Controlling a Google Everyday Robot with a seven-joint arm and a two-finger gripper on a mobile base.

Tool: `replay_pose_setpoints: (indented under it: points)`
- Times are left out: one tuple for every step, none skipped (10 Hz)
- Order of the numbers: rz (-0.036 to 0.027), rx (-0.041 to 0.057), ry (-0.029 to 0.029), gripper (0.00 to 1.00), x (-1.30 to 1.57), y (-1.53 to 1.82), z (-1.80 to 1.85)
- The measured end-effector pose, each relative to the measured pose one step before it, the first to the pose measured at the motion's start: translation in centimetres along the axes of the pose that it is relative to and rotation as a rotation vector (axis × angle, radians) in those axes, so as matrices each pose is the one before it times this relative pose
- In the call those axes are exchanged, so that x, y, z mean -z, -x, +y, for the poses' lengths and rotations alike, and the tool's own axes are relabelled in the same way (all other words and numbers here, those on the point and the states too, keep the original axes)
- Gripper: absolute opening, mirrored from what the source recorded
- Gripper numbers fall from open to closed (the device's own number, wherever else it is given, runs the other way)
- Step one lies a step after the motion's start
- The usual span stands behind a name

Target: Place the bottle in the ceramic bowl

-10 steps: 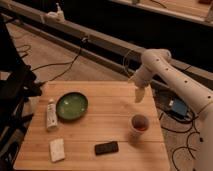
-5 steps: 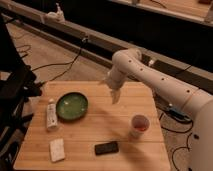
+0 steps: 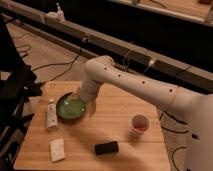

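Note:
The white tube-like bottle (image 3: 51,113) lies on the wooden table (image 3: 115,125) at the left, just left of the green ceramic bowl (image 3: 70,108). The white arm reaches in from the right, and its gripper (image 3: 86,104) hangs over the right side of the bowl, hiding part of its rim. The gripper is about a bowl's width right of the bottle and is not touching it.
A flat white block (image 3: 57,149) lies at the front left. A black rectangular object (image 3: 106,148) lies at the front middle. A small white cup with a reddish inside (image 3: 139,125) stands at the right. Cables cross the floor behind the table.
The arm has swung steadily left across the table, from above the cup at the right side to over the green bowl. The objects on the table have not moved.

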Motion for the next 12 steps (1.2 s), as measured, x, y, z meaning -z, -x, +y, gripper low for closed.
replay_pose_setpoints:
  points:
    - [0.00034,-0.00283,-0.00031,0.80,0.070,-0.093,0.100]
    - [-0.00127,-0.00056,0.00924,0.80,-0.160,-0.026,0.238]
    - [-0.00796,-0.00446,0.02895,0.80,-0.814,-0.199,0.838]
    - [-0.01053,0.00501,0.01388,0.80,-0.806,0.136,-0.003]
    - [-0.02255,0.02620,0.02133,0.80,-1.449,0.528,-0.408]
    - [-0.01285,0.02581,0.01115,0.80,-1.177,0.379,-0.747]
    - [-0.00370,0.01969,0.00924,0.80,-0.726,0.073,-0.674]
    - [0.00142,0.02539,0.00442,0.80,-0.863,-0.102,-1.127]
    - [0.00492,0.02768,-0.00302,0.80,-0.635,-0.310,-1.637]
    - [0.00086,0.02062,-0.00095,0.80,-0.502,-0.107,-1.168]
    - [0.00238,0.03920,-0.00914,0.80,-0.765,-0.142,-2.457]
    - [-0.00304,0.02800,-0.00562,0.80,-0.717,-0.062,-1.825]
